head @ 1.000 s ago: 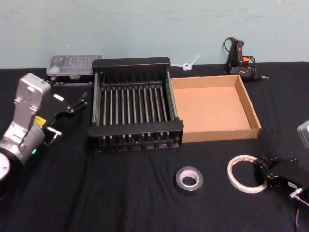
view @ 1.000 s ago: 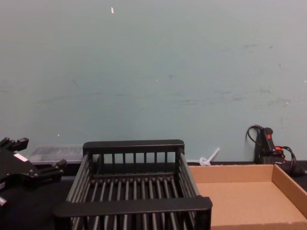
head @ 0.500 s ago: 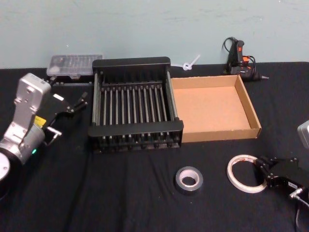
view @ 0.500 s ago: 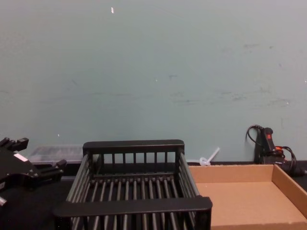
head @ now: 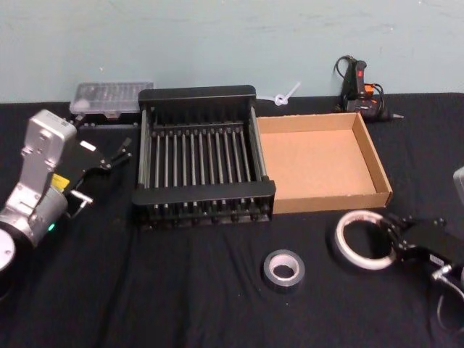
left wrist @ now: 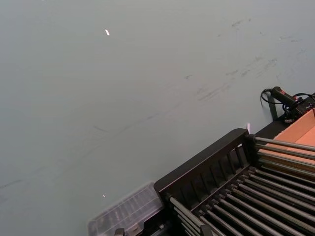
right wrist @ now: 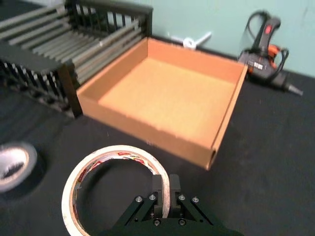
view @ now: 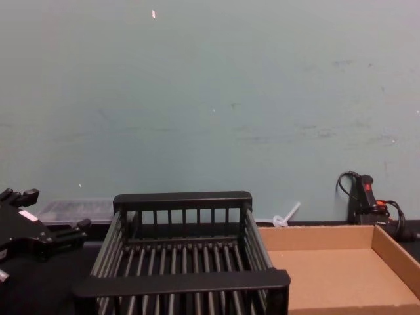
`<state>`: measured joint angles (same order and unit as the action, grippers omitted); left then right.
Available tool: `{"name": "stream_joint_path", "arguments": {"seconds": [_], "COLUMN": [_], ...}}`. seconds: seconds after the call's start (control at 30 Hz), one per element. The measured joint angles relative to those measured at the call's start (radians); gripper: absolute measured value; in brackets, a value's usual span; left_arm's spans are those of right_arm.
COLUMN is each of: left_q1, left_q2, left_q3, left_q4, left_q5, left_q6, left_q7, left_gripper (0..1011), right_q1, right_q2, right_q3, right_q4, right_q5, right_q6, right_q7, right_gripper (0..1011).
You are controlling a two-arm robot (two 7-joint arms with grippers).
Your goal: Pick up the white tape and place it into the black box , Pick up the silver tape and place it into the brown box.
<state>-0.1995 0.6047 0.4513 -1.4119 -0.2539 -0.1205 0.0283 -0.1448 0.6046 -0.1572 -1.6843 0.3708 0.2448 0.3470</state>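
Black fingertips of the right gripper (right wrist: 165, 199) are pinched tight on the wall of the white tape (right wrist: 114, 189), gripping its rim at the side nearest the wrist. Compared with a second ago, the ring has come up off the cloth and drifted a bit toward 10 o'clock, so in the head view it now sits closer to the front wall of the brown box (head: 322, 161), off the box's 5 o'clock corner.

Silver tape (head: 283, 269) hasn't budged, flat on the black tablecloth (head: 181, 290) at about 8 o'clock from the white ring and just in front of the black box (head: 203, 156). The black box and brown box are side by side, touching, both with nothing in them.

Left gripper (head: 116, 154) is parked at 9 o'clock of the black box, same spot as before, fingers wide apart and holding nothing. A glue gun (head: 359, 90) lies behind the brown box by the wall.
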Motion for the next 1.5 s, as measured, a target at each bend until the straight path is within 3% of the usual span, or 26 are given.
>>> {"name": "stream_joint_path", "arguments": {"seconds": [0.23, 0.77, 1.17, 1.5], "left_q1": [0.000, 0.000, 0.000, 0.000], "left_q2": [0.000, 0.000, 0.000, 0.000], "left_q3": [0.000, 0.000, 0.000, 0.000], "left_q4": [0.000, 0.000, 0.000, 0.000], "left_q5": [0.000, 0.000, 0.000, 0.000], "left_q6": [0.000, 0.000, 0.000, 0.000], "left_q7": [0.000, 0.000, 0.000, 0.000], "left_gripper": [1002, 1002, 1001, 1001], "right_q1": [0.056, 0.244, 0.353, 0.455], "right_q2": [-0.032, -0.118, -0.161, -0.229], "right_q3": [-0.012, -0.100, -0.170, -0.234], "right_q4": [0.003, 0.085, 0.151, 0.233], "right_q5": [0.001, -0.042, -0.113, -0.175], "right_q6": [-0.018, -0.027, -0.036, -0.046], "right_q7": [-0.001, -0.001, 0.009, 0.022], "right_gripper": [91, 91, 91, 91]}}
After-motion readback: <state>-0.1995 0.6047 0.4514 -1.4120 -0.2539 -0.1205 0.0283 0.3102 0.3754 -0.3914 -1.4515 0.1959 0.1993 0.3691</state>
